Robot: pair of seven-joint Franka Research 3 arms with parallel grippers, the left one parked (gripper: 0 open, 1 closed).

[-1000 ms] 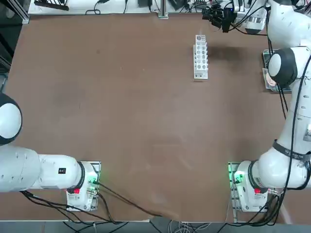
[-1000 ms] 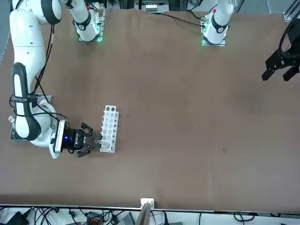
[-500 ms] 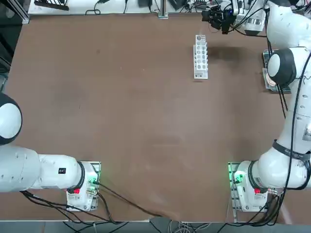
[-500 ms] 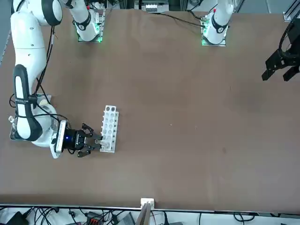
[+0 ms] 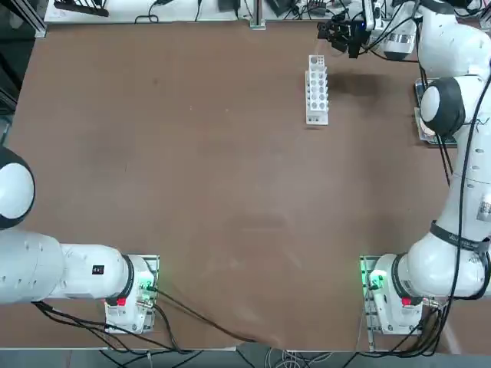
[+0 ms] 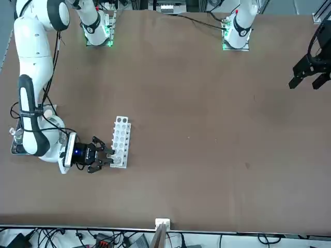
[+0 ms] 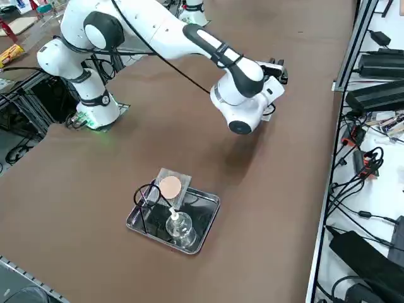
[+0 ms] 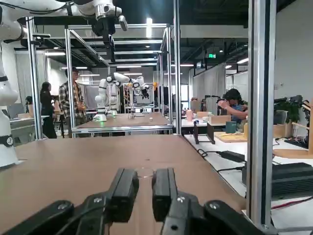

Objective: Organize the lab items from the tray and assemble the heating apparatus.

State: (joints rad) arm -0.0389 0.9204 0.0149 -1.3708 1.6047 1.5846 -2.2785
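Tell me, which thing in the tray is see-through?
The small glass piece at the tray's near end. You can see the tray floor through it, unlike the black wire ring stand and the grey mesh square with its tan circle.

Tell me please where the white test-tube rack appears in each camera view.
Top view: white test-tube rack in the upper right part, lying lengthwise toward the bases.
Front view: lower left.
Right side view: not visible.
Right wrist view: not in it.
Shared landmark: the right gripper, by the rack's end away from the bases; it also shows in the right side view and the wrist view.
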